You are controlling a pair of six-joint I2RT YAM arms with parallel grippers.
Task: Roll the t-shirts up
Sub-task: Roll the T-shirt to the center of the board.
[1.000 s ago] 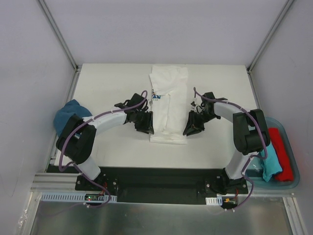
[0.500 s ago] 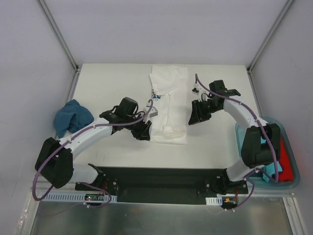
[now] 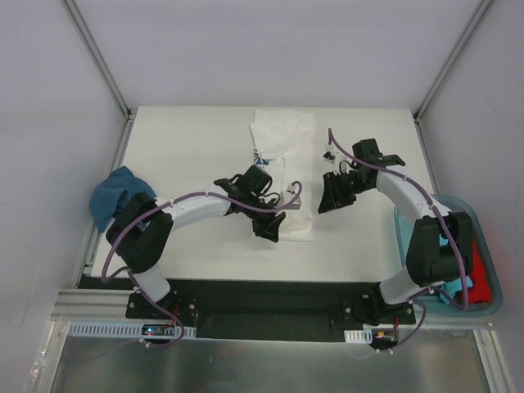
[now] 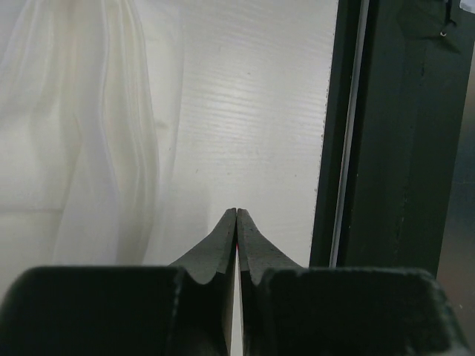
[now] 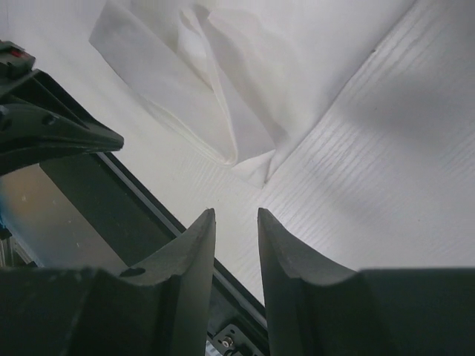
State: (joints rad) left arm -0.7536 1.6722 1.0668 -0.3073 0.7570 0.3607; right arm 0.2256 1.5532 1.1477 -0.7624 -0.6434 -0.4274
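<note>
Blue t-shirt [image 3: 119,196] bunched at the table's [image 3: 180,147] left edge. White t-shirt [image 3: 286,143] folded into a long strip, mid-table, running far to near; a bit of its blue print [image 3: 260,155] shows on the left side. Left gripper [image 3: 270,228] sits over the strip's near left corner. In the left wrist view its claw [image 4: 237,211] is fully closed, tips pressed together, no cloth seen between them, white fabric [image 4: 89,148] to its left. Right gripper [image 3: 326,201] is just right of the strip, raised well above bare table, claw [image 5: 236,213] parted by a narrow gap and holding nothing. Shirt edge [image 5: 245,59] lies beyond it, apart. Bin [image 3: 471,309] far right holds the red t-shirt [image 3: 483,274] and teal t-shirt [image 3: 446,296], partly hidden by the arm.
</note>
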